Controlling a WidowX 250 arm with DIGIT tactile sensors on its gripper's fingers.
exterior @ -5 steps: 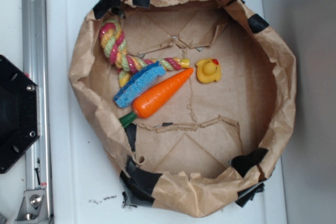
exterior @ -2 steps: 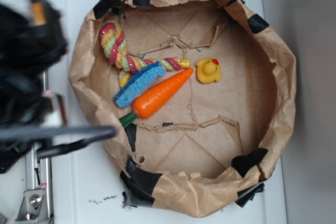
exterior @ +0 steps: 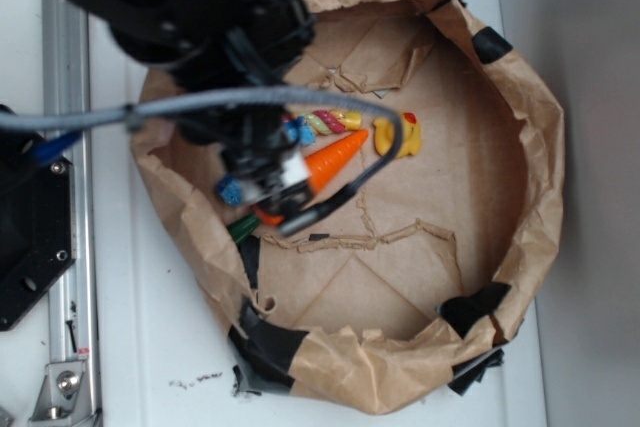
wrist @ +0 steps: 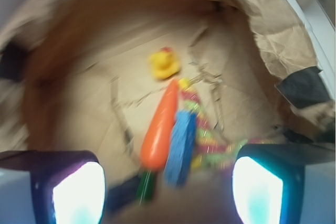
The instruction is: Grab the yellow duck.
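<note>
One yellow duck (wrist: 164, 63), one carrot (wrist: 160, 128), one blue block (wrist: 180, 145), apparently one rope toy (wrist: 202, 129), one paper basin (exterior: 520, 197)

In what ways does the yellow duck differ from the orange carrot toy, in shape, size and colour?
The yellow duck is short and rounded, while the orange carrot toy is long and tapers to a point. The duck is yellow with a small red spot at its head; the carrot is orange with a green stem end. The duck is much smaller than the carrot. Both lie loose on the floor of the brown paper enclosure, and the gripper holds neither.
</note>
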